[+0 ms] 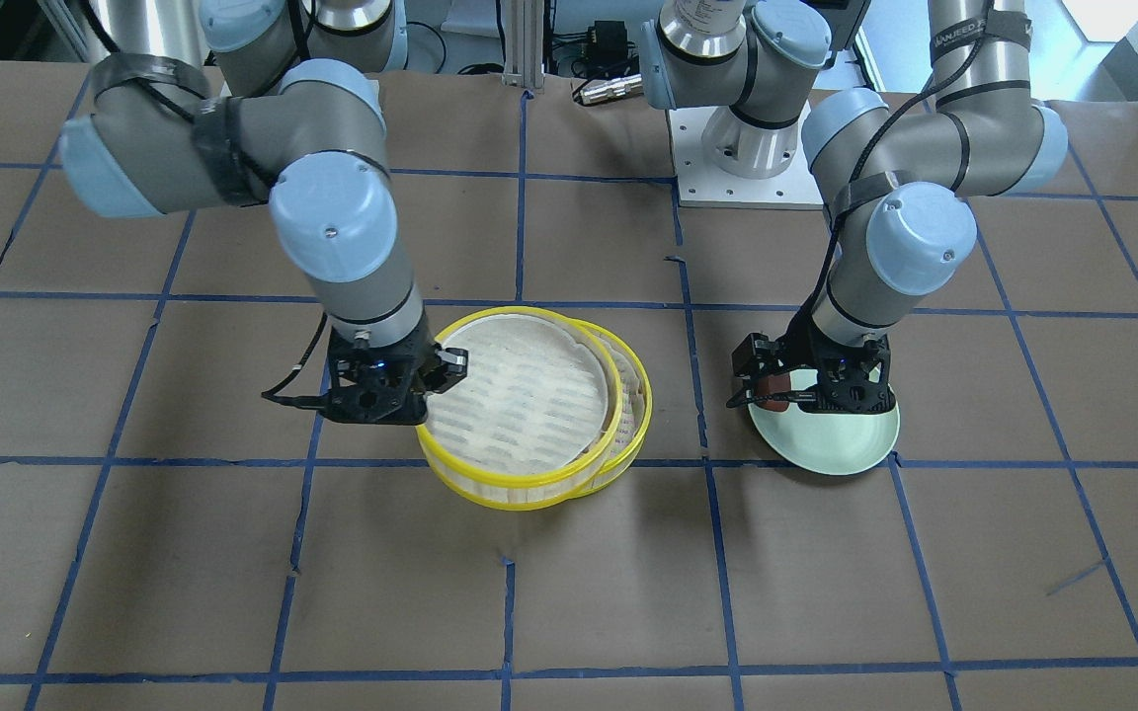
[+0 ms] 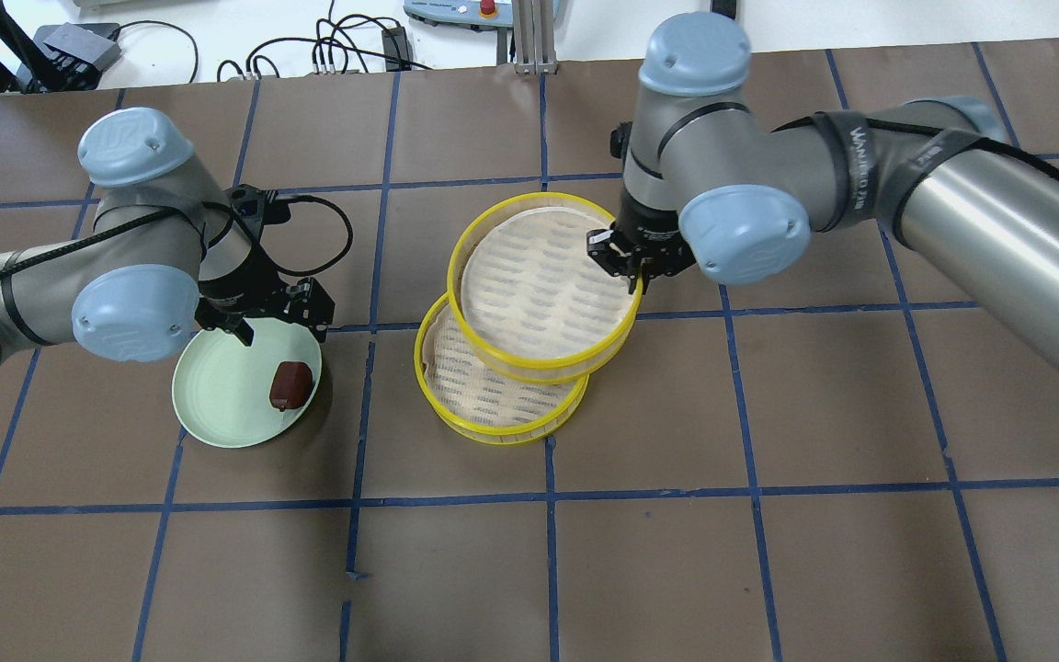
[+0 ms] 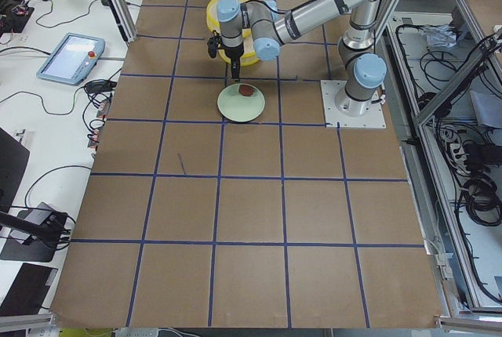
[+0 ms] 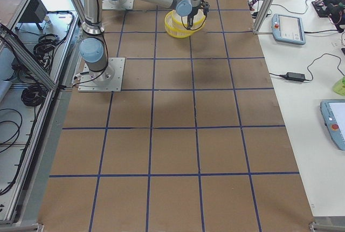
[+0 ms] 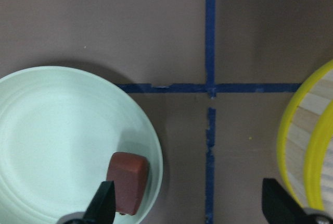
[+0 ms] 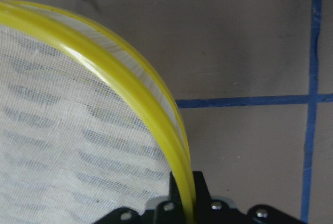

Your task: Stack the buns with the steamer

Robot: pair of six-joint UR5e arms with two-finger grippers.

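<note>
A dark reddish-brown bun [image 2: 290,384] lies at the edge of the green plate [image 2: 222,400]. My left gripper [image 2: 283,329] hangs open well above the plate and the bun [image 5: 127,182], touching nothing. My right gripper [image 2: 626,267] is shut on the rim of the upper yellow steamer tray [image 2: 539,285]. That tray is held in the air, offset over the lower yellow steamer tray [image 2: 493,405], and its mesh floor is bare. The rim passes between the right fingers in the right wrist view [image 6: 177,146]. The white bun is out of view.
The table is brown paper with a blue tape grid [image 2: 548,496]. The left arm's white base plate [image 1: 747,168] stands at the robot's side of the table. Cables and boxes [image 2: 327,46] lie beyond the table's far edge.
</note>
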